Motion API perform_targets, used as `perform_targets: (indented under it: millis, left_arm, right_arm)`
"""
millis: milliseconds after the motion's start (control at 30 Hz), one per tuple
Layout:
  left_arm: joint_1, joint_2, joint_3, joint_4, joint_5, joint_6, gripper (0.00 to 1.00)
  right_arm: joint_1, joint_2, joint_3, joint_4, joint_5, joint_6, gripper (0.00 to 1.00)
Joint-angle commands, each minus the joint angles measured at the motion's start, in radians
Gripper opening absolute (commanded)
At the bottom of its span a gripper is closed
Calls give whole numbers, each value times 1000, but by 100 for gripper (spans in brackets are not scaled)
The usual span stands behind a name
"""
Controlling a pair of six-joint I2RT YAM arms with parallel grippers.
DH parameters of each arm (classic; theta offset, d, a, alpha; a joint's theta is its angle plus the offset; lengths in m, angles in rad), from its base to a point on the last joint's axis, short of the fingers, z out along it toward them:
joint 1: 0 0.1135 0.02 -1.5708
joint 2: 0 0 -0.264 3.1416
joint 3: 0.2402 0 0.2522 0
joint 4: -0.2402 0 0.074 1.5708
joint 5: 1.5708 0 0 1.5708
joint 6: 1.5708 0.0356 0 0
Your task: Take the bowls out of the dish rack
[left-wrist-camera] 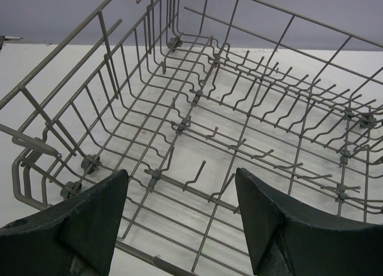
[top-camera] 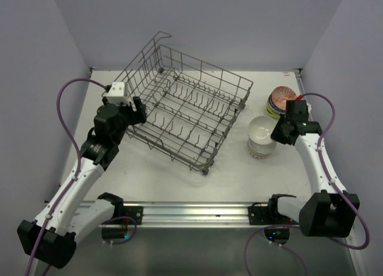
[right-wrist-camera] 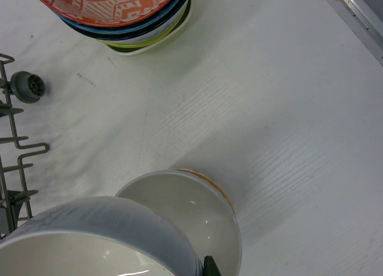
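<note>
Left gripper: jaws wide apart, holding nothing, at left wall of dish rack. Right gripper: pinched on rim of white bowl, right of rack; stacked patterned bowls just beyond.

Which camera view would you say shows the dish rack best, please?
The top external view: the whole dish rack shows, empty. The left wrist sees only its inside; the right wrist just a corner.
</note>
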Motion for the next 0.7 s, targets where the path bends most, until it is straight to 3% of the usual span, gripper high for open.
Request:
perform_targets:
  millis: [0,500,667]
  left_arm:
    - [-14,-16,-11,7,-38,28,76]
    - [-31,-2,-13,6,-40,30,78]
    - [-35,1,-13,4,-40,32,78]
  right_arm:
    - [-10,-1,-5,68,-35,-21,0]
    - [-11,7,-100,67,22,-45,0]
    - [-11,8,-122,80,18,-47,51]
